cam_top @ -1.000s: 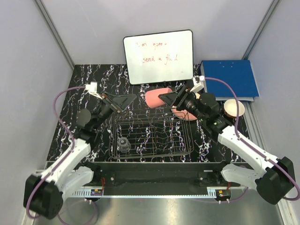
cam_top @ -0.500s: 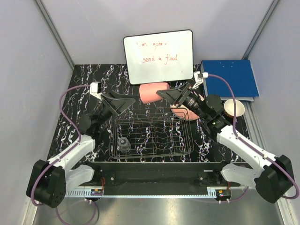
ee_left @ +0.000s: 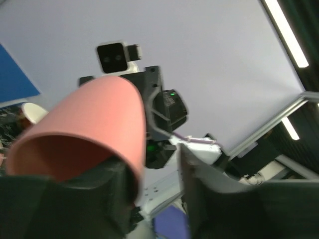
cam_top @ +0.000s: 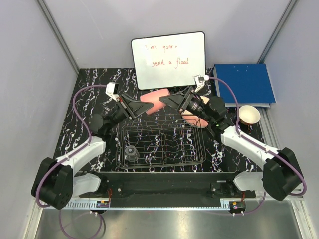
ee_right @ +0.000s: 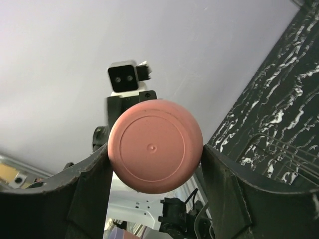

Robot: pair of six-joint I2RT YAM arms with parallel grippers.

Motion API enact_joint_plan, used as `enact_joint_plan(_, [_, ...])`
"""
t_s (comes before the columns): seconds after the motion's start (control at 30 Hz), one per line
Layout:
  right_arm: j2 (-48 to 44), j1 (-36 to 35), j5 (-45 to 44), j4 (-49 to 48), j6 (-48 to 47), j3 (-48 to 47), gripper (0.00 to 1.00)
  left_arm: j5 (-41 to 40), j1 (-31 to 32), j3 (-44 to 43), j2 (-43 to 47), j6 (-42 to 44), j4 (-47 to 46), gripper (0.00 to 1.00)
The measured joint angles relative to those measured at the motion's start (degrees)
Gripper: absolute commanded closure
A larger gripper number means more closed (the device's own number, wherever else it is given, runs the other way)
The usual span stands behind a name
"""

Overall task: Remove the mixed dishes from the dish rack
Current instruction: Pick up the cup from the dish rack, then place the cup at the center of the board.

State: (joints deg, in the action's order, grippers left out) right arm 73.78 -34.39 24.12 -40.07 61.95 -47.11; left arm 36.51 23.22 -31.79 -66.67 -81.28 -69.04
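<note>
The pink cup [cam_top: 155, 98] hangs on its side in the air above the far edge of the dish rack [cam_top: 164, 149], between both arms. My right gripper [cam_top: 167, 98] is shut on its base end; in the right wrist view the round base [ee_right: 154, 147] sits squeezed between the two fingers. My left gripper [cam_top: 141, 105] is closing on the rim of the cup [ee_left: 94, 124], one finger inside the mouth and the other outside the wall. A small clear glass [cam_top: 131, 153] stands in the rack's near left corner.
A cream bowl [cam_top: 249, 114] sits on the table at the right, and a plate [cam_top: 189, 119] lies partly under the right arm beside the rack. A whiteboard [cam_top: 168, 59] leans at the back, with a blue binder [cam_top: 244, 83] to its right.
The right arm has carried the cup leftward and higher. The left gripper has swung in to meet it and is closing from wide open onto the cup's rim.
</note>
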Motion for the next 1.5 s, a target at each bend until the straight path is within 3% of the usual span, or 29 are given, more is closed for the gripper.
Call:
enact_joint_plan(0.03, [0.0, 0.0, 0.3, -0.5, 0.1, -0.3, 0.94, 0.4, 0.0, -0.4, -0.3, 0.3, 0.6, 0.99])
enact_joint_plan(0.07, [-0.2, -0.1, 0.5, -0.7, 0.1, -0.6, 0.72, 1.1, 0.1, -1.0, -0.6, 0.7, 1.7, 1.00])
enact_joint_plan(0.1, [-0.4, -0.2, 0.4, -0.1, -0.2, -0.9, 0.39, 1.6, 0.1, -1.6, -0.7, 1.0, 2.4, 1.00])
enact_joint_plan(0.13, [-0.8, -0.1, 0.4, 0.5, -0.4, -1.0, 0.28, 2.1, 0.1, -2.5, -0.8, 1.5, 3.6, 1.00])
enact_joint_plan(0.23, [-2.7, 0.2, -2.4, 8.3, -3.9, -3.5, 0.06, 3.3, 0.1, -7.3, -0.8, 4.9, 12.8, 1.00])
enact_joint_plan(0.27, [-3.2, 0.2, -3.8, 12.3, -5.7, -5.0, 0.04, 3.4, 0.3, -11.0, -0.9, 7.4, 19.4, 1.00])
enact_joint_plan(0.4, [-6.4, -0.2, -13.0, 29.8, -12.5, -10.6, 0.01, 1.4, 0.8, -25.8, -3.0, 19.4, 44.1, 1.00])
enact_joint_plan(0.53, [-10.6, -0.2, -25.1, 44.6, -16.8, -14.2, 0.02, -6.7, 0.9, -46.0, -9.9, 32.7, 69.3, 1.00])
enact_joint_plan(0.7, [-14.3, -0.2, -33.9, 54.4, -19.3, -14.4, 0.02, -18.1, 0.9, -63.9, -21.8, 44.5, 89.8, 1.00])
enact_joint_plan(1.1, [-16.7, -0.2, -37.2, 61.0, -21.5, -9.6, 0.03, -34.9, 1.0, -86.5, -50.1, 58.4, 118.8, 1.00])
enact_joint_plan(1.37, [-14.4, -0.2, -36.9, 61.3, -21.8, -8.8, 0.03, -36.6, 1.1, -97.4, -58.1, 61.7, 126.4, 1.00])
enact_joint_plan(1.5, [-11.8, -0.2, -36.6, 60.9, -21.8, -8.6, 0.03, -36.6, 1.5, -98.0, -60.3, 62.7, 128.2, 1.00])
